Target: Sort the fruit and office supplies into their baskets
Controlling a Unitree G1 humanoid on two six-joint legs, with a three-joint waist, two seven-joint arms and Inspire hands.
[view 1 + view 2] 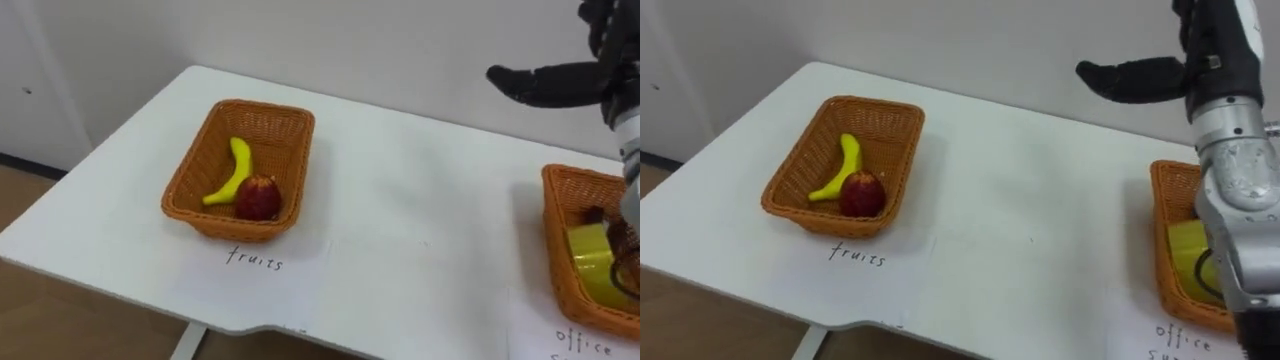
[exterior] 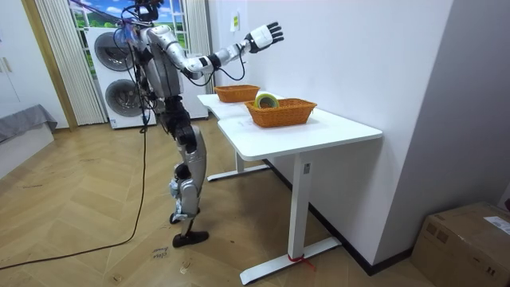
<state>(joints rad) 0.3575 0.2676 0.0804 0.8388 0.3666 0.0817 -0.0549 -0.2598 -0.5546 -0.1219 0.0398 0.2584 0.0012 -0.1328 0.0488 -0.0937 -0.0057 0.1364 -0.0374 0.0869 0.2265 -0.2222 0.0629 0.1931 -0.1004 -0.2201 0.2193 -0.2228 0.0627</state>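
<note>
Yellow banana and red apple in an orange woven basket on a white table.

The right hand has black fingers on a silver metal forearm; the body is silver-grey, trailing a dark cable.

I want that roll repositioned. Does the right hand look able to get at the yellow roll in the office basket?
Likely yes. The right hand is open and raised above the table, the office basket below that arm is open-topped, and the yellow roll lies uncovered in it.
</note>
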